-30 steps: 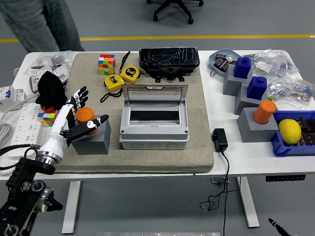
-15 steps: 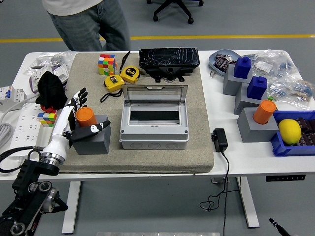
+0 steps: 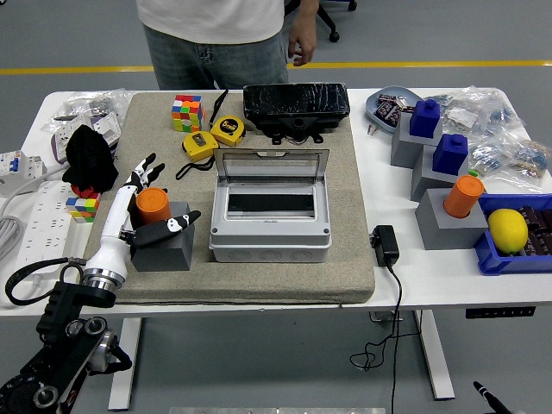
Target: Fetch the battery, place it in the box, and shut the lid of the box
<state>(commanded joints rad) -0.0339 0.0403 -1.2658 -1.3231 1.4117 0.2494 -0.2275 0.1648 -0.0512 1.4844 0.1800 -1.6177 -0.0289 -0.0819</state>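
1. Grasping of the battery [image 3: 152, 202] is judged to be the step in hand: the orange cylinder stands upright in a grey block [image 3: 164, 242] at the left of the grey mat [image 3: 345, 259] on the bench [image 3: 431, 276].
2. The left robot hand [image 3: 142, 207] is placed around the battery with its fingers [image 3: 145, 171] spread behind it and the thumb lying across the block's top in front; nothing is clamped yet, as far as can be seen.
3. For a sound grip, the fingers and thumb should be closed on opposite sides of the cylinder, above the block's rim, and the battery should be lifted straight up so that the block is not dragged along.
4. The box [image 3: 270, 220] stands just to the right of the block with its clear lid [image 3: 271, 160] raised at the back, so a short carry rightward is expected.
5. Contact between the fingers and the battery cannot be made out, since the cylinder hides the palm side.
6. The depth of the battery's seat in the block is hidden.
7. Only the tip of the right hand is in view, and the person [image 3: 216, 30] at the far side is cut off at the top edge.
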